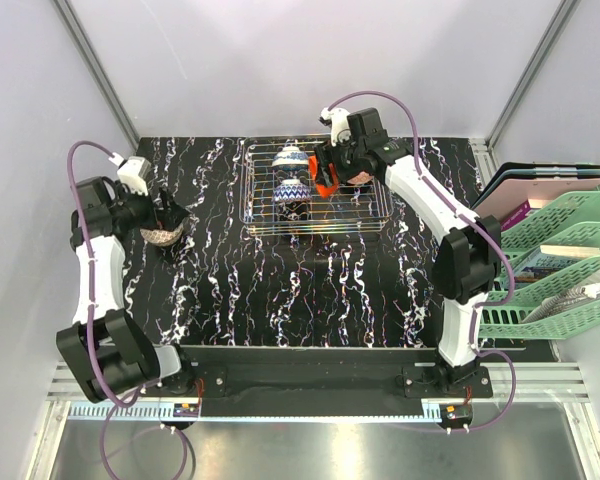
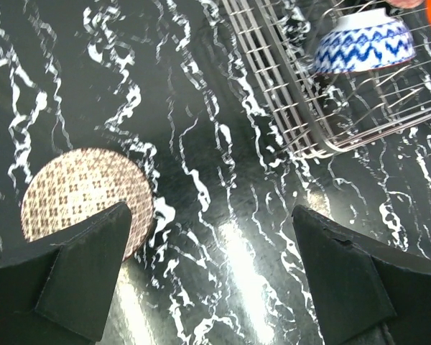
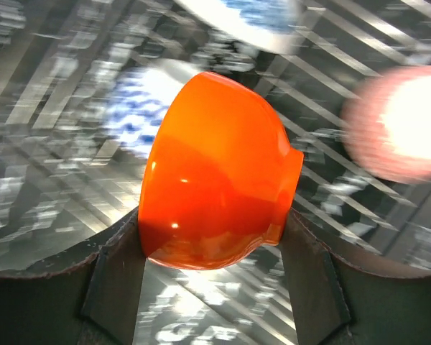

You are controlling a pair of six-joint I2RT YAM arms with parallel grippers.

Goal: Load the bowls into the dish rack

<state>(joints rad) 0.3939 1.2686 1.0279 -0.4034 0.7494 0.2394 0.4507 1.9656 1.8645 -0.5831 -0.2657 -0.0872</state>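
The wire dish rack (image 1: pixel 370 212) stands at the back middle of the table. It holds two blue-and-white bowls (image 1: pixel 288 158) (image 1: pixel 291 193) and a pink bowl (image 1: pixel 360 178). My right gripper (image 1: pixel 330 170) is shut on an orange bowl (image 1: pixel 326 186) and holds it tilted just above the rack's grid; the wrist view shows the orange bowl (image 3: pixel 215 180) squeezed between both fingers. My left gripper (image 1: pixel 166 218) is open over a brown patterned bowl (image 1: pixel 160 236) at the left. In the left wrist view this bowl (image 2: pixel 75 194) lies beside the left finger (image 2: pixel 93 266), outside the gap.
Green stacked trays (image 1: pixel 565 265) with papers and folders stand at the right edge. The rack's corner (image 2: pixel 302 136) and a blue-and-white bowl (image 2: pixel 363 43) show in the left wrist view. The pink bowl (image 3: pixel 395 122) lies blurred to the right of the orange one.
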